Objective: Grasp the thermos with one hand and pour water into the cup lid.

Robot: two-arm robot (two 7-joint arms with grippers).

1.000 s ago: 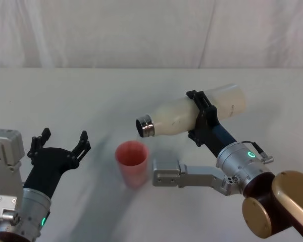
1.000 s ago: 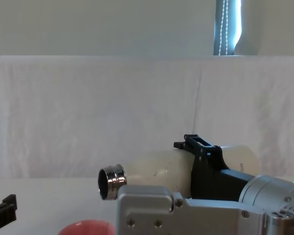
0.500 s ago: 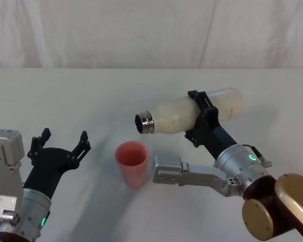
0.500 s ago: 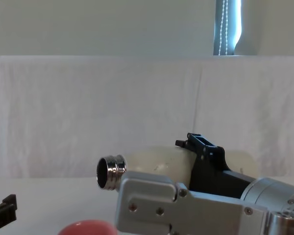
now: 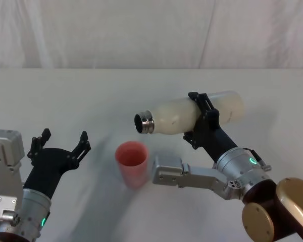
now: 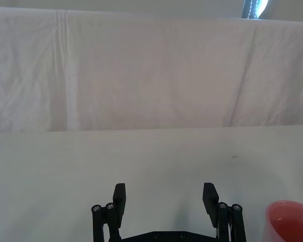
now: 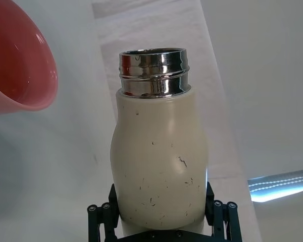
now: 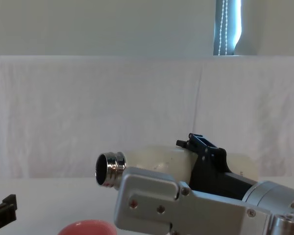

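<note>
One table (image 5: 81, 91) backed by white cloth bears the scene. Above it, the right gripper (image 5: 202, 117) clamps the thermos (image 5: 184, 115) around its middle, lying nearly level, steel neck just above the cup lid (image 5: 132, 162), which stands upright below. Left gripper (image 5: 60, 143) rests nearby, fingers spread, grasping nothing.

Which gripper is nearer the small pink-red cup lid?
Right. The right gripper, clamping the cream-white thermos, sits just above and right of the cup lid; the left gripper hangs open farther left.
</note>
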